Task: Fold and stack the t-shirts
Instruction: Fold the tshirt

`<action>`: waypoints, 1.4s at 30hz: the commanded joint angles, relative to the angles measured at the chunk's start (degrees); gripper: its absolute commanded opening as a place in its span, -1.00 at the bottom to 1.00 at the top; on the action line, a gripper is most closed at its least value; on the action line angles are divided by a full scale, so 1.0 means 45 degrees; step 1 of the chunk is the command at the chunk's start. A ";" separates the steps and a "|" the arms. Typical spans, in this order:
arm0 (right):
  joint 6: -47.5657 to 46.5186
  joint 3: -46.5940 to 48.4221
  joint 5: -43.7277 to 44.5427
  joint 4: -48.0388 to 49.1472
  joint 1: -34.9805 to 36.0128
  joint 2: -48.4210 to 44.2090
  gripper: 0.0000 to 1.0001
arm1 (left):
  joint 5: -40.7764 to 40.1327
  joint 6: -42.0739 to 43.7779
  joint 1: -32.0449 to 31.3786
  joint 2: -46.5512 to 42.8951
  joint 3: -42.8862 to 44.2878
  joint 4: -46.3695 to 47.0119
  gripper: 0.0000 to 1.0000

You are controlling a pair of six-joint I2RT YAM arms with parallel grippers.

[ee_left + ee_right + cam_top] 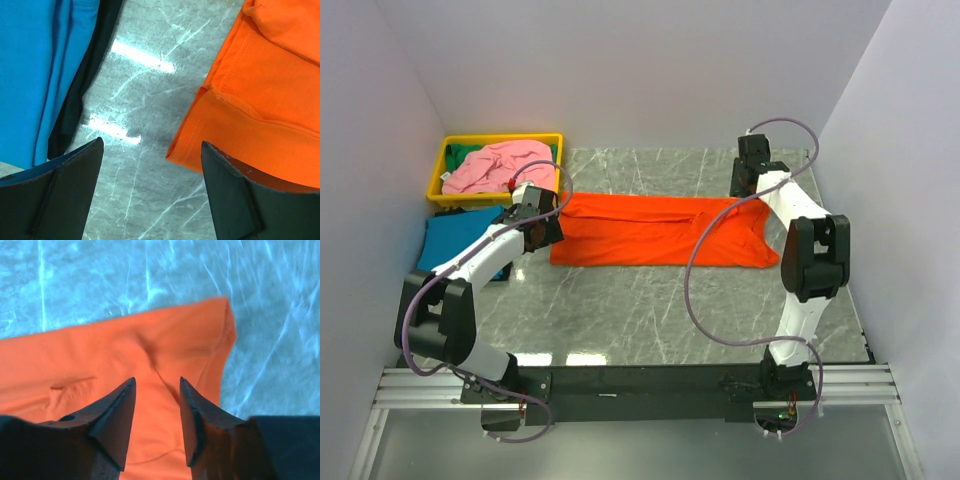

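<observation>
The bright orange t-shirt [640,232] lies flat as a long band across the middle of the table. My left gripper [552,226] hovers open at its left end; in the left wrist view the orange hem [270,100] reaches the right finger and bare table shows between the jaws [150,142]. My right gripper [745,190] is over the shirt's far right corner, jaws apart above the wrinkled orange cloth [100,355], nothing pinched [157,381]. The teal blue t-shirt [455,240] lies folded at the left [35,65]. The pale pink t-shirt [495,165] sits crumpled in the tray.
A yellow tray [500,139] stands at the back left, with a bit of green cloth [472,155] beside the pink shirt. A dark layer [85,75] shows under the teal shirt's edge. White walls close in on both sides and the back.
</observation>
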 commanded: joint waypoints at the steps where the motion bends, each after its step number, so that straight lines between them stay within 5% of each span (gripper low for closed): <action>1: 0.1428 -0.0919 0.0274 -0.0050 -0.0213 -0.1368 -0.02 | 0.0027 0.0131 -0.0084 0.0029 0.0528 0.0186 0.69; 10: 0.4534 -0.7656 -0.3315 0.1706 -0.3317 -0.6209 0.20 | 0.0497 -0.0318 -0.0006 0.0653 0.0665 -0.0126 0.70; 17: 0.6139 -1.1251 -0.6190 0.3991 -0.5721 -0.7914 0.33 | 0.1043 -0.0689 0.0384 0.1259 0.0762 -0.0419 0.85; 28: 0.6413 -1.2759 -0.8556 0.6804 -0.6289 -0.6549 0.31 | 0.2585 -0.1800 0.0599 0.1299 0.0216 -0.0459 0.93; 42: 0.6843 -1.3248 -0.8966 0.8036 -0.7070 -0.5357 0.19 | 0.3758 -0.3268 0.0912 0.2254 -0.0409 0.0244 0.57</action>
